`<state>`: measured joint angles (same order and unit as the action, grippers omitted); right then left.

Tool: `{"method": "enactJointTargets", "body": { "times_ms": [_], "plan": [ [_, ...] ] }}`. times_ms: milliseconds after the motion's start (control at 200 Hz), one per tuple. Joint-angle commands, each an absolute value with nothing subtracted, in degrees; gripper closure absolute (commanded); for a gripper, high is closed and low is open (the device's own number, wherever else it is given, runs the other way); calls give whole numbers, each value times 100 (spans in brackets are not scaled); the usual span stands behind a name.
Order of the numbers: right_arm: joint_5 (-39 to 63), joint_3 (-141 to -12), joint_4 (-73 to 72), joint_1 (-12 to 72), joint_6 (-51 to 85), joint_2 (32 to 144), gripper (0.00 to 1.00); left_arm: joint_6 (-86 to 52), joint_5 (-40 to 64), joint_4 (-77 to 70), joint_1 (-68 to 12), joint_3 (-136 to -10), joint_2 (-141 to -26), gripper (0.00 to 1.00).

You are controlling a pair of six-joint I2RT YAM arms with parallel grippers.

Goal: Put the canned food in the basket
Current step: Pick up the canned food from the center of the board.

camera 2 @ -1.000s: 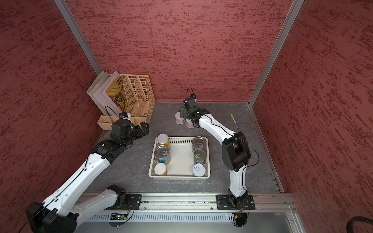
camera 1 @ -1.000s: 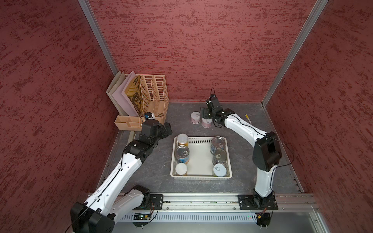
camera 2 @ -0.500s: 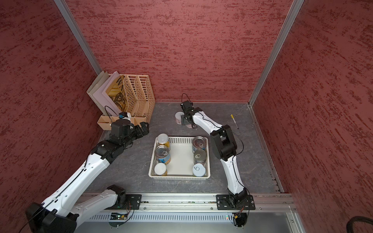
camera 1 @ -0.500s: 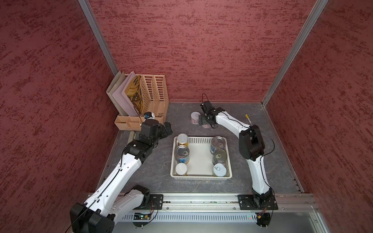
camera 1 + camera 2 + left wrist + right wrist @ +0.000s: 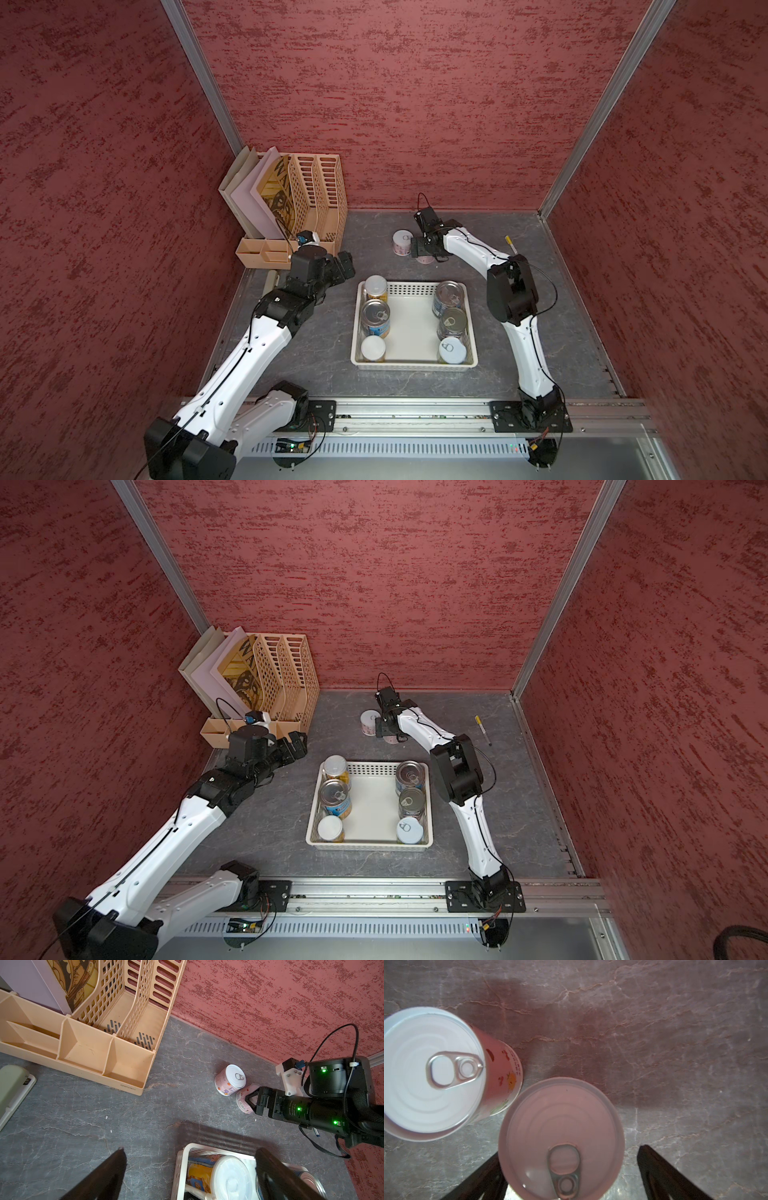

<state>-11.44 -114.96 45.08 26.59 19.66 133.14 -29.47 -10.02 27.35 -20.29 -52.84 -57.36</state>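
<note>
The right gripper [image 5: 571,1152] is hanging wide open over the pink pull-tab can [image 5: 560,1126] behind the white basket [image 5: 413,285], jaws straddling it without gripping. It is calling for a straight, centred descent, keeping the jaws clear of the second pink can [image 5: 431,1070] just beside it, then closing low on the wall. Six cans are sitting in the basket, and the left gripper [image 5: 344,266] is hovering open nearby.
</note>
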Motion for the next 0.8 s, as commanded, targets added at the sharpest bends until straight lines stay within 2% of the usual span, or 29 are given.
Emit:
{"method": "enactJointTargets", "body": {
  "times_ms": [0,125,566,796],
  "plan": [
    [-910,-11734,4633,2584,1907,13492,2,-2853,-940,2653,-1986,-5434,-5751,0],
    [-872,-11830,4710,2567,1907,13584,3,-2853,-923,2651,-1976,-5435,-5757,0],
    [-754,-11857,4660,2538,1786,13640,19,-2881,-820,2645,-1924,-5432,-5828,0],
    [-700,-11746,4517,2539,1679,13488,33,-2892,-715,2648,-1876,-5456,-5908,0]
  ]
}}
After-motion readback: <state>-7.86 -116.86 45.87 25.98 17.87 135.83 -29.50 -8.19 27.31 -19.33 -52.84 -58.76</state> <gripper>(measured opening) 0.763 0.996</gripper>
